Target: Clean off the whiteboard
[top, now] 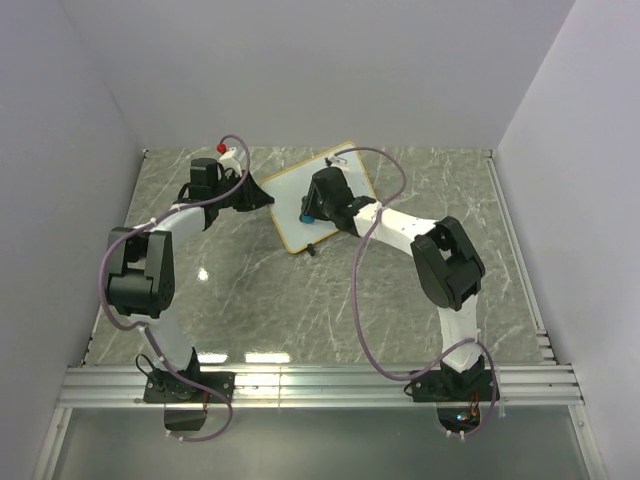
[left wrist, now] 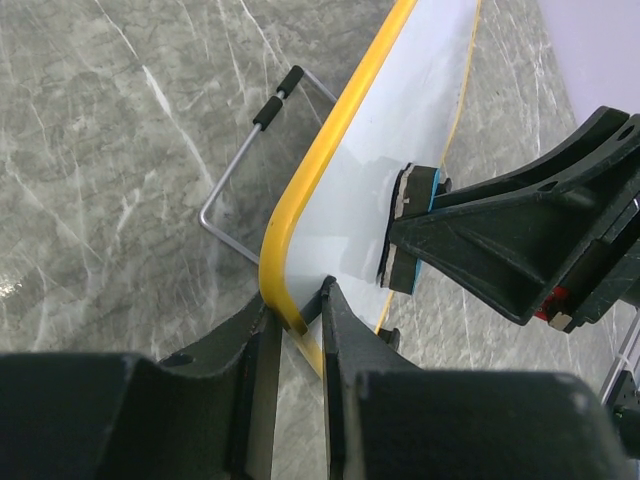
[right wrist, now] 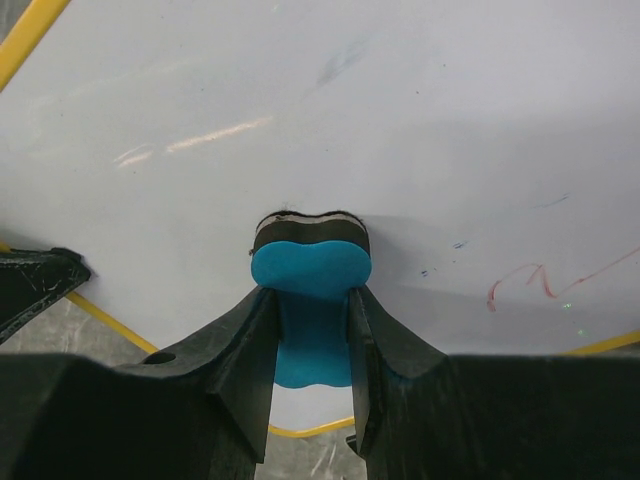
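Note:
The whiteboard (top: pixel 285 208), white with a thin yellow frame, lies tilted on the grey marble table. My left gripper (top: pixel 262 196) is shut on its yellow left edge, and the frame (left wrist: pixel 300 200) passes between the fingers of the left gripper (left wrist: pixel 297 306). My right gripper (top: pixel 312 208) is shut on a blue eraser (right wrist: pixel 312 268) and presses its dark felt side against the board face (right wrist: pixel 350 110). The eraser also shows in the left wrist view (left wrist: pixel 412 228). A red scribble (right wrist: pixel 530 282) and faint blue specks lie to the right of the eraser.
The board's wire stand (left wrist: pixel 232 190) with black feet sticks out over the table beside the frame. A black foot (top: pixel 312 249) shows at the board's near edge. White walls enclose the table on three sides. An aluminium rail (top: pixel 320 380) runs along the near edge.

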You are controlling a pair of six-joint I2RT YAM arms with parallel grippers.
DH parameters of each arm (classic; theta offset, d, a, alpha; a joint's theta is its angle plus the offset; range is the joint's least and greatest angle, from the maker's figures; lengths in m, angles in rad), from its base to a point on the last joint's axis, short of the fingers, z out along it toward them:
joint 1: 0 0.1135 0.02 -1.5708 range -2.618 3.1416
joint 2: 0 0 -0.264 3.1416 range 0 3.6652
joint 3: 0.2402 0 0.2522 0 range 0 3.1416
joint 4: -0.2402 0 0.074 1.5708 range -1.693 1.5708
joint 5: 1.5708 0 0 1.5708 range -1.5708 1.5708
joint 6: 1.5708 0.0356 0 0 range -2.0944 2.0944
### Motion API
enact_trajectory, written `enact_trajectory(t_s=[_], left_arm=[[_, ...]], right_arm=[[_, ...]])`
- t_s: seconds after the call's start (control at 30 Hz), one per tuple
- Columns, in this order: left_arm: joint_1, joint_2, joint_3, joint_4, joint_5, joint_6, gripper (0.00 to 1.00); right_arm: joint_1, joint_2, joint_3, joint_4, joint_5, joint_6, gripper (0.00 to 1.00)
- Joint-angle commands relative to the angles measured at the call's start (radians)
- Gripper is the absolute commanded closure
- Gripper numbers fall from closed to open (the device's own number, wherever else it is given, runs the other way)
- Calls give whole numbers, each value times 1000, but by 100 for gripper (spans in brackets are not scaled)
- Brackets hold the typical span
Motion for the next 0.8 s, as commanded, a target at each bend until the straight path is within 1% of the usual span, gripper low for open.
enact_trajectory(t_s=[0.0, 0.1, 0.2, 0.27, 0.3, 0.4, 0.57, 0.7, 0.77], left_arm=[[-31, -20, -33, -79, -43, 95, 100], [-33, -26, -38, -76, -43, 98, 100], [-31, -27, -42, -72, -44, 98, 100], [-31, -32, -45, -68, -43, 95, 100], [-31, -32, -47, -67, -44, 95, 100], [-31, -35, -50, -71, -49, 96, 100], [-31, -35, -47, -96, -49, 118, 100], [-31, -44, -51, -108, -55, 130, 100], [-33, -49, -53, -113, -53, 133, 100]], right_arm=[[-24, 8, -96, -18, 0, -17, 100], [-82, -24, -169, 7, 14, -20, 100], [-154, -35, -203, 13, 14, -19, 100], [-178, -42, -217, 33, 12, -26, 100], [-204, -38, -202, 25, 8, -26, 100], [-228, -16, -159, -5, 11, -22, 100], [-279, 34, -88, -35, 6, 29, 100], [-308, 94, 26, -74, 5, 55, 100], [-325, 120, 56, -81, 6, 66, 100]])
